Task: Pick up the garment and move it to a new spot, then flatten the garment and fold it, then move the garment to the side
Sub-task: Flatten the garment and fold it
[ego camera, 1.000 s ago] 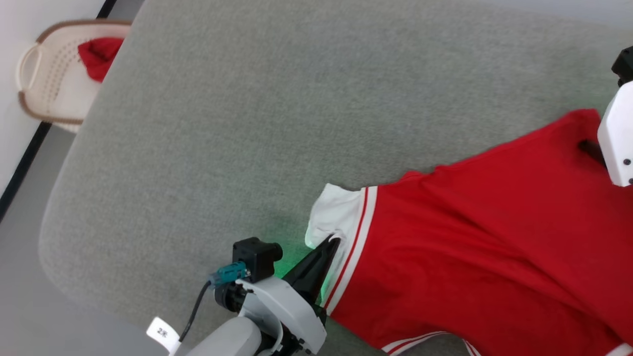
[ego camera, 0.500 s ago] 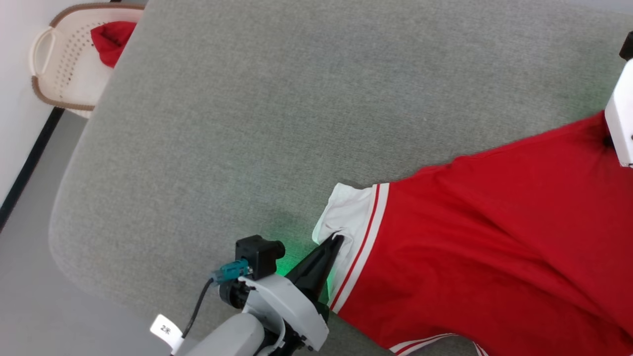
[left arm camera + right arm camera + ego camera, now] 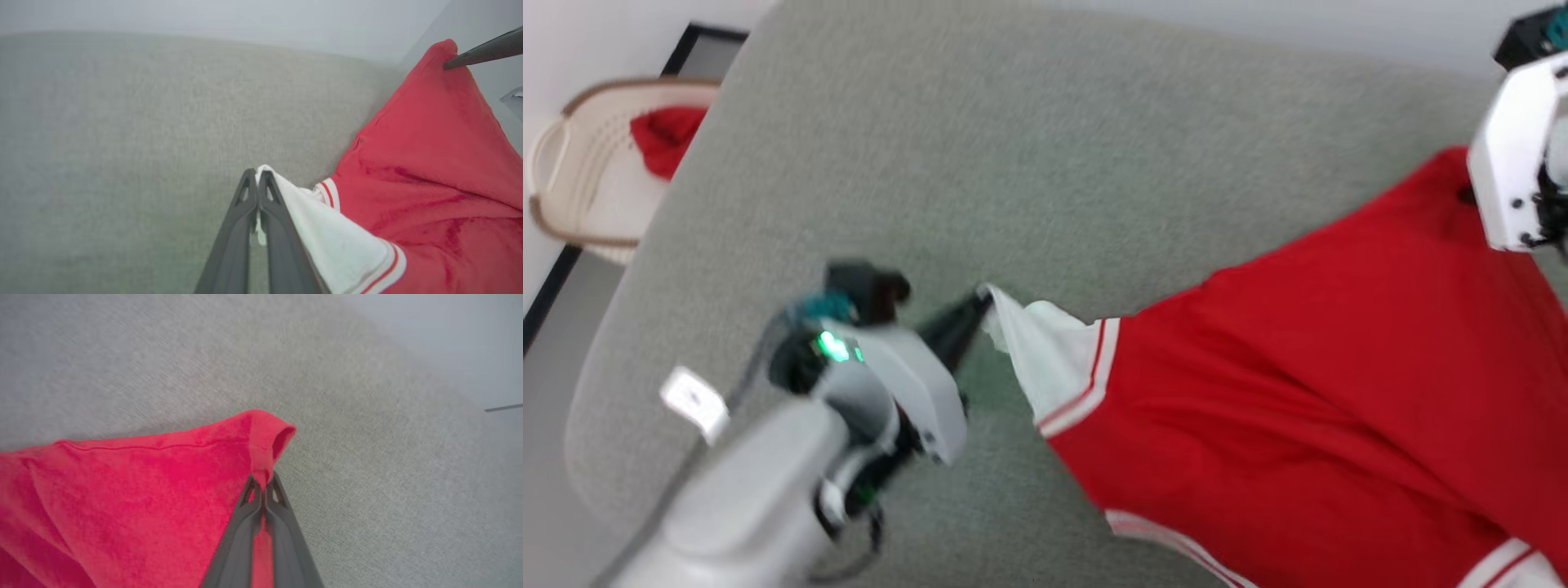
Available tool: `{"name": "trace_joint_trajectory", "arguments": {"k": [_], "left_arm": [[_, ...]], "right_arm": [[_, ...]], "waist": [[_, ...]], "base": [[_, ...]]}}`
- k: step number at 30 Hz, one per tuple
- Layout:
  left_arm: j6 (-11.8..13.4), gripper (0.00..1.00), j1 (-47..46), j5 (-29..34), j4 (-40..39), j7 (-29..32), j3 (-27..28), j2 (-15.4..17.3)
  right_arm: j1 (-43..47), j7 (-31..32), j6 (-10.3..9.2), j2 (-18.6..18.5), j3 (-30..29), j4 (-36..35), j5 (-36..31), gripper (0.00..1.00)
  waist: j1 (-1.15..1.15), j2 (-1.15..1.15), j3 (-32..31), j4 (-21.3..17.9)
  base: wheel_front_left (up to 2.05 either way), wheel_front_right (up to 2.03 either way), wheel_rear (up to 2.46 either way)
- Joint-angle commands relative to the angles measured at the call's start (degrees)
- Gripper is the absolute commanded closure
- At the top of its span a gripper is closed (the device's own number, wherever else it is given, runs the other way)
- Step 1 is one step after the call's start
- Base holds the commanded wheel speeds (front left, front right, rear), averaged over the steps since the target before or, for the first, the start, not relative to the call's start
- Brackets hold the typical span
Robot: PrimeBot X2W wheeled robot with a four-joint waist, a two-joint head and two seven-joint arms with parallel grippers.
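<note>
Between the two grippers: the garment [image 3: 1282,392] spans the gap, one end held by each, over the grey padded surface [image 3: 1013,163].
Left gripper [image 3: 257,177]: clamped tight on the tip of the white sleeve [image 3: 327,232]. The cloth falls away to its right and back along its fingers.
Right gripper [image 3: 263,479]: pinched closed on a rolled red hem corner. The red body spreads away to its left.
Long axis: runs straight from the left gripper's tips to the right gripper's. Seen from the left wrist, the far corner peaks ahead and to the right, under the other arm's finger.
Height: both gripped corners are pulled up off the surface. The middle rests on it.
Nearer arm: neither, as each already has its own end.
Coming move, as I judge it: carry both ends together along one line. If the grippers drift apart the sleeve tip may slip, and if they close in the body will bunch.
Basket [image 3: 572,204]: well off beyond the left gripper, past the surface's edge.
Basket contents: a small red cloth [image 3: 662,139], apart from the garment.
</note>
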Motion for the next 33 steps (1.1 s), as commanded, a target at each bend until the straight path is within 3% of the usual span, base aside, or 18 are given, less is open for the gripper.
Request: {"name": "trace_joint_trajectory", "arguments": {"k": [1,9,15,24,33], "left_arm": [[0.7,1.0,-2.0,0.4,-1.3,2.3,0.5,1.6],[-0.2,1.0,-15.4,0.2,-1.3,12.7,2.4,5.7],[-1.3,1.0,-27.9,2.0,7.1,15.1,3.4,3.6],[-2.8,1.0,-43.3,6.0,25.1,11.1,3.7,-1.0],[-4.9,1.0,-53.9,8.7,38.9,2.0,4.1,-3.3]], "right_arm": [[-0.8,-1.6,-0.04,0.9,-0.1,-0.7,0.2,1.0],[-4.1,-10.8,-0.05,3.5,0.2,-2.2,-1.4,1.0],[-8.6,-21.4,-0.04,6.3,-0.7,1.9,-7.1,1.0],[-16.2,-39.2,-0.05,12.7,-5.8,13.5,-19.1,1.0],[-21.3,-49.4,-0.05,18.2,-8.8,21.7,-25.2,1.0]], "waist": [[0.0,0.0,-4.6,-3.8],[0.0,0.0,-11.1,-7.8],[0.0,0.0,-14.9,-10.0],[0.0,0.0,-17.5,-13.4],[0.0,0.0,-18.6,-16.9]], "base": [[0.0,0.0,0.0],[0.0,0.0,0.0],[0.0,0.0,0.0],[0.0,0.0,0.0],[0.0,0.0,0.0]]}}
